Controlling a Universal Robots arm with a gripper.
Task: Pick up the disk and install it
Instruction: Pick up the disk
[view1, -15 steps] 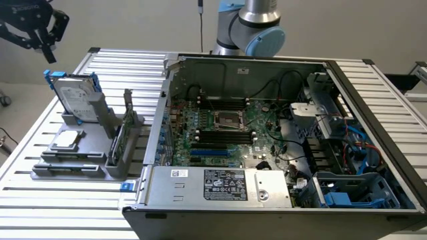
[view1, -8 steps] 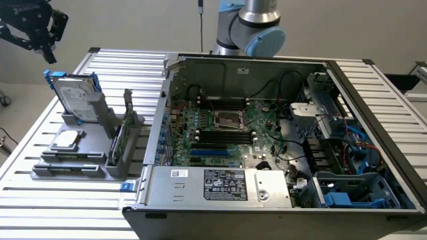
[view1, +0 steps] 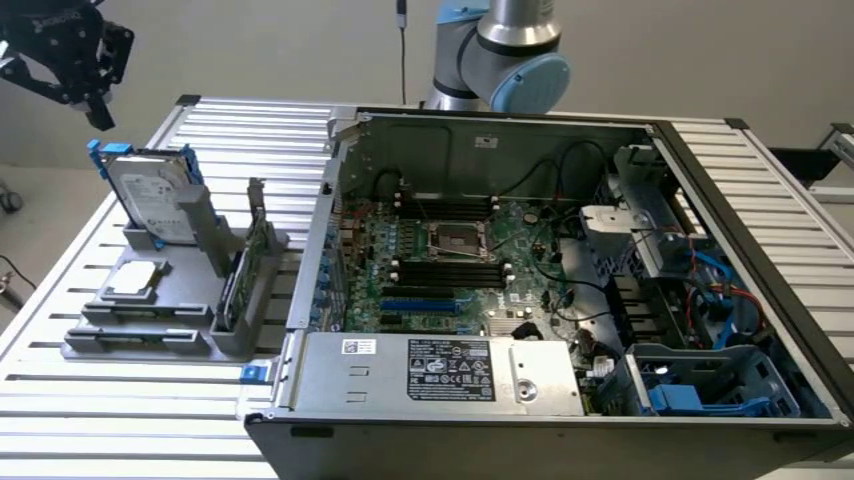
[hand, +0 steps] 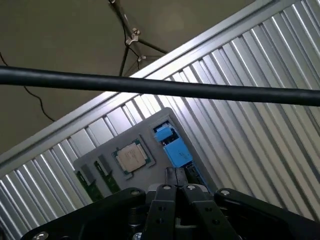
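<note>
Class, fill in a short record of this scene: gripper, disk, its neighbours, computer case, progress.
gripper: the gripper is shut and empty, above the disk, apart from it
disk: the disk stands upright in the grey holder, on the exterior view's left
neighbours: silver chip and green circuit card in the same holder
computer case: the computer case lies open on the slatted table
progress: disk not yet picked up

We can read nothing: the print on the power supply (view1: 454, 370) and the disk (view1: 144, 195) is illegible to us.
</note>
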